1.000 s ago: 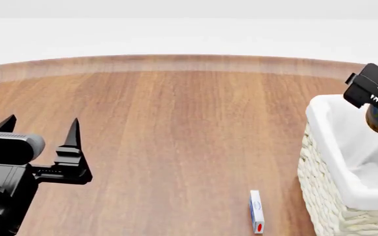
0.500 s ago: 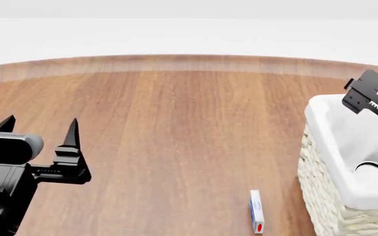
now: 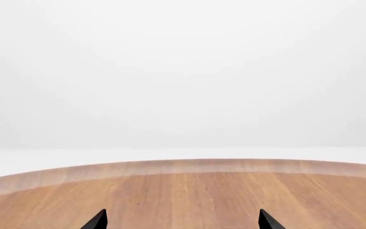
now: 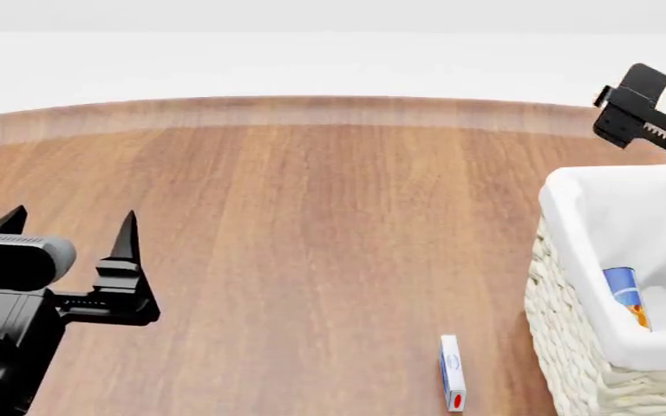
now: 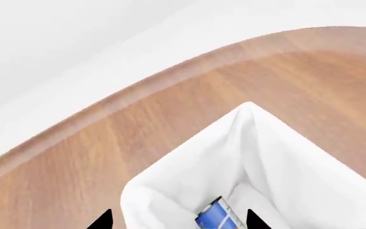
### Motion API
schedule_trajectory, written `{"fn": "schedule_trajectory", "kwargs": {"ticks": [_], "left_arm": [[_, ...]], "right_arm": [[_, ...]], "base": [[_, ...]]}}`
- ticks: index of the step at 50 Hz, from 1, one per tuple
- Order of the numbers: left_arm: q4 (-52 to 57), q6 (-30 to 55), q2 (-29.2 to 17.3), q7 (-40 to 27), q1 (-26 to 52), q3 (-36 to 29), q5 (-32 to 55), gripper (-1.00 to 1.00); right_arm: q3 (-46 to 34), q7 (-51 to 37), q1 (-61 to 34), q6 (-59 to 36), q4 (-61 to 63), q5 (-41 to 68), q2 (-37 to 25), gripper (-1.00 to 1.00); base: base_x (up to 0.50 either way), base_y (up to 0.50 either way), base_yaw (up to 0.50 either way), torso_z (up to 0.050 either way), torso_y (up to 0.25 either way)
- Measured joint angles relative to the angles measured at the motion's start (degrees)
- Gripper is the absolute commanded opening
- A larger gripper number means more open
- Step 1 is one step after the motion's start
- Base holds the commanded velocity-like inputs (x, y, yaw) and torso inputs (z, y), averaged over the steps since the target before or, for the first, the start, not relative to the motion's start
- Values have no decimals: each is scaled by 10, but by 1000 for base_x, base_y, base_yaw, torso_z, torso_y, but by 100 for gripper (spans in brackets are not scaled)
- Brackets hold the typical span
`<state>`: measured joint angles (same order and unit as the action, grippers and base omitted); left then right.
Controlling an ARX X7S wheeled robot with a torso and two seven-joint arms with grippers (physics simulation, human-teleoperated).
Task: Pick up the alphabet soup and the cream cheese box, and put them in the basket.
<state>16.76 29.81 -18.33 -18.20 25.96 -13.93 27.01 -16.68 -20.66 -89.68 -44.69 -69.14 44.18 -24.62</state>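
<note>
Your blue-labelled cylindrical alphabet soup can (image 4: 623,295) lies tipped inside the cream-white woven wicker basket (image 4: 564,321) at the table's 3 o'clock edge, so half the job looks done. The thin white cream cheese box (image 4: 453,373) stands on edge at 5 o'clock, just beside the basket. Your right gripper (image 4: 645,117) hangs empty above the basket, prongs apart; your left gripper (image 4: 73,234) waits at 8 o'clock, spread wide, touching nothing.

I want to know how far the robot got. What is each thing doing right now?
alphabet soup: lying inside the basket, let go.
cream cheese box: on the table, untouched.
basket: upright, holding the soup only.
left claw: open, empty, over the table.
right claw: open, empty, above the basket.
</note>
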Motion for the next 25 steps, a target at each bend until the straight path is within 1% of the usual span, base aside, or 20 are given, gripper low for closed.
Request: {"fn": "schedule_trajectory", "kwargs": {"ticks": [5, 11, 19, 25], "left_arm": [[1, 1, 0, -1, 1, 0, 1, 100], [1, 1, -1, -2, 2, -1, 2, 100], [2, 2, -1, -4, 3, -2, 3, 100], [1, 1, -1, -4, 3, -3, 4, 100]], "right_arm": [[-22, 12, -19, -17, 35, -15, 14, 100], [-52, 44, -45, -30, 49, -33, 41, 100], [-94, 127, -78, -19, 7, -60, 97, 100], [-105, 186, -89, -9, -22, -84, 138, 100]], "base": [[0, 0, 0, 0, 0], [0, 0, 0, 0, 0], [0, 0, 0, 0, 0], [0, 0, 0, 0, 0]]}}
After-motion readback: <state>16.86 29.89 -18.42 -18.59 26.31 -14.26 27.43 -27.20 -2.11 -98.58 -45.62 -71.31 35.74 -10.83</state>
